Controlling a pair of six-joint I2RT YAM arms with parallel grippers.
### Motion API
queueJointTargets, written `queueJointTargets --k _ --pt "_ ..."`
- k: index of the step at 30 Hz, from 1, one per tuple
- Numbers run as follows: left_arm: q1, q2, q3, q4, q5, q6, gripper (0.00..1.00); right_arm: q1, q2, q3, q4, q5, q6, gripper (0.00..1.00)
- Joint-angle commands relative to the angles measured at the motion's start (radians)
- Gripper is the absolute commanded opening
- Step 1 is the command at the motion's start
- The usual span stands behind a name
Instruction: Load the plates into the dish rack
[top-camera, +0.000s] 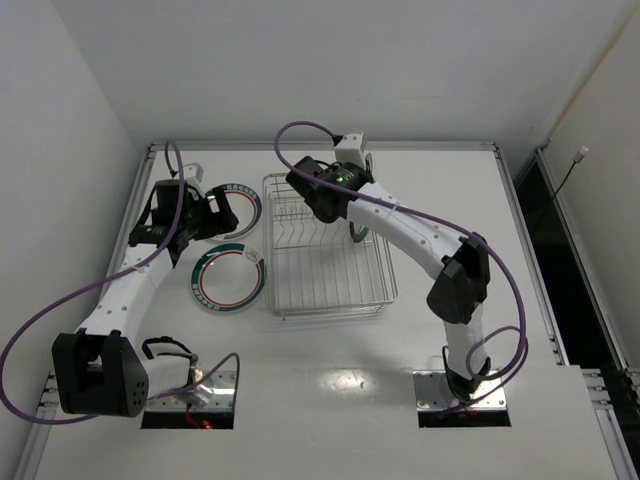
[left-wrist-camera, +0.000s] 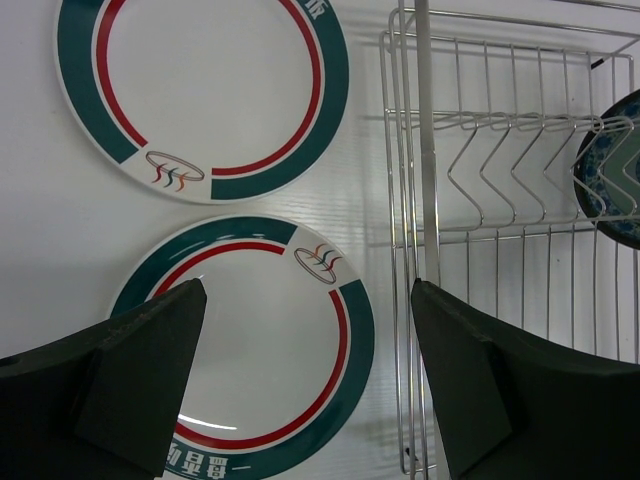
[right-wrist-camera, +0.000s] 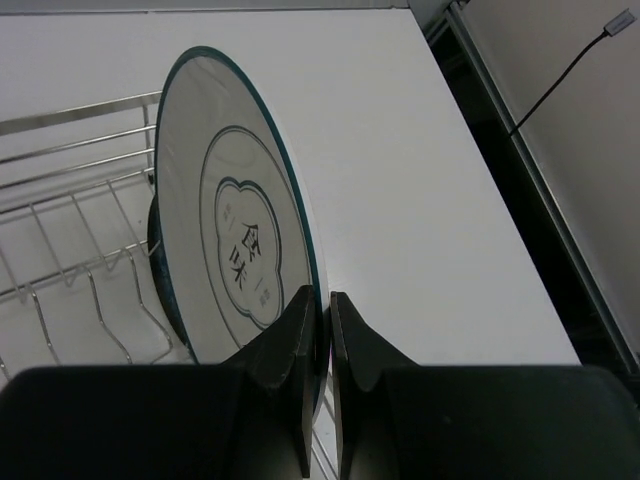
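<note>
Over the far end of the dish rack (top-camera: 325, 265), the right gripper (right-wrist-camera: 328, 330) is pinching the rim of the pale grey plate (right-wrist-camera: 240, 210). Its fingers are pressing together on the edge, and the plate is standing nearly upright with its flower-like centre facing the wrist camera. Just behind it, the small teal patterned plate (left-wrist-camera: 612, 170) is already standing among the prongs (left-wrist-camera: 500, 150).

The step in hand looks to be seating the grey plate in the next slot. To do it well, the arm should be lowering the plate straight down with its face parallel to the teal one. That way the lower rim is slipping between two neighbouring prongs rather than riding on a wire top. Whether the rim is touching the wires yet is hidden by the plate itself. Letting go is best left until the plate is leaning on a prong. A thin glazed rim pinched at one spot is likely to swing or slide, and could knock the teal plate.

Left of the rack, the left gripper (left-wrist-camera: 308, 330) is hovering with its jaws spread wide, holding nothing, above one white banded plate (left-wrist-camera: 260, 340). The second white banded plate (left-wrist-camera: 200, 90) is lying just beside it, and both are flat on the bench (top-camera: 330, 400).
</note>
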Motion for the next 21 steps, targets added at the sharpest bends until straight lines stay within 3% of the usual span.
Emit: queueJointTargets --k 1,7,15,21 --pt "-0.002 0.000 0.035 0.028 0.006 -0.004 0.82 0.013 -0.106 -0.069 0.190 0.079 -0.139 0.00" --pt "-0.002 0.000 0.035 0.028 0.006 -0.004 0.82 0.013 -0.184 -0.279 0.471 -0.062 -0.312 0.00" --pt "-0.002 0.000 0.035 0.008 -0.052 -0.024 0.82 -0.007 -0.103 -0.256 0.416 -0.197 -0.322 0.03" --pt "-0.002 0.070 0.092 -0.144 -0.435 -0.128 0.87 -0.027 -0.077 -0.193 0.352 -0.264 -0.312 0.12"
